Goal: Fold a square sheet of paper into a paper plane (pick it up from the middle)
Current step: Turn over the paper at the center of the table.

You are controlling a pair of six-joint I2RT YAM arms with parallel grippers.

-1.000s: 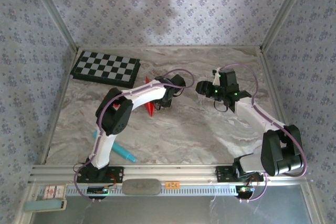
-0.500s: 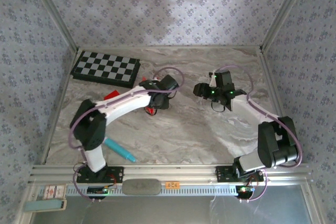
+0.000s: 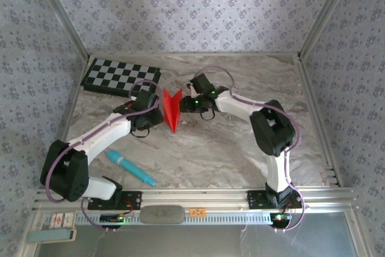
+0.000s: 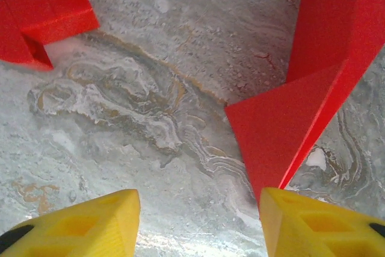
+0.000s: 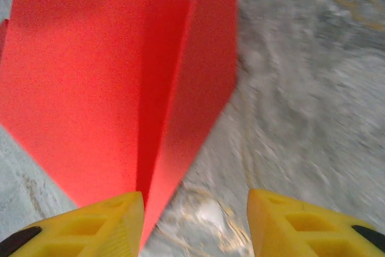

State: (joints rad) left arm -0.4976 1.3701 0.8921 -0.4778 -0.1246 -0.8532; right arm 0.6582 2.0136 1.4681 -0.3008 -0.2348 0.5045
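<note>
Left claw (image 3: 155,117) has just let go and pulled back to its own side: yellow fingers (image 4: 78,221) apart, nothing between them. Narrow bright red creased paper plane (image 3: 172,109) now rests free on the grey marbled counter (image 3: 228,148), its tip just ahead of the left claw's right finger, between both claws. Right claw (image 3: 186,104) has swung across to it, jaws also apart, gripping nothing; the plane is just ahead of its left finger. Small red paper scrap (image 4: 42,10) lies ahead-left of the left claw. Judgement: folding looks finished, or the right claw takes over.
</note>
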